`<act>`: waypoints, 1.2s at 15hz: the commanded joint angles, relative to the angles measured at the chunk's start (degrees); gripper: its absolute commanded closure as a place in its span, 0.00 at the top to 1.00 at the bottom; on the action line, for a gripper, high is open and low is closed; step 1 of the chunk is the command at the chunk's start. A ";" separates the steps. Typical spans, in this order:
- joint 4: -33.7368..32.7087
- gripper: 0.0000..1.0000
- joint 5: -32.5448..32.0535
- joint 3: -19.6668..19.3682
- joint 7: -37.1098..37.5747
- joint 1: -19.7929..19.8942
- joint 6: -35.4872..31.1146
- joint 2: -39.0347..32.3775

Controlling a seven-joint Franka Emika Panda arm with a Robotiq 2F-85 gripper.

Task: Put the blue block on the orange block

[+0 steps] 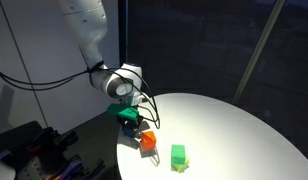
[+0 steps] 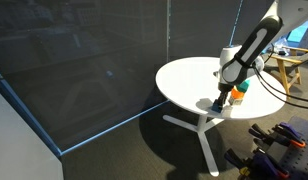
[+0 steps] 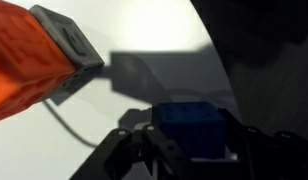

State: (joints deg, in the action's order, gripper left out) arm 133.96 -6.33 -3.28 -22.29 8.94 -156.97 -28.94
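The blue block (image 3: 194, 122) sits between my gripper's (image 3: 194, 140) dark fingers (image 3: 137, 150) in the wrist view, on the white table. The gripper is shut on it. In an exterior view the gripper (image 1: 130, 119) reaches down to the table's near-left edge, and the orange block (image 1: 149, 141) lies just to its right, apart from it. Seen from another side, the gripper (image 2: 222, 100) stands low over the table with the orange block (image 2: 234, 97) beside it. In the wrist view the orange block (image 3: 24, 65) fills the upper left.
A bright green block (image 1: 178, 155) rests on the round white table (image 1: 234, 125) to the right of the orange one; it also shows as the green block (image 2: 244, 88). The table edge (image 3: 226, 70) runs close beside the gripper. The thin shadow of a cable (image 3: 79, 125) lies on the tabletop.
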 commanded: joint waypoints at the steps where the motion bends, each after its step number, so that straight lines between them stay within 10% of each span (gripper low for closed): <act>1: 0.24 0.34 -2.66 -0.83 1.61 -0.73 2.54 2.28; 18: 5.08 0.34 -2.51 -1.48 0.57 -0.08 10.77 17.22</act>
State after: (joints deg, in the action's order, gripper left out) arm 136.87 -7.58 -4.10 -22.22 8.79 -147.97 -15.89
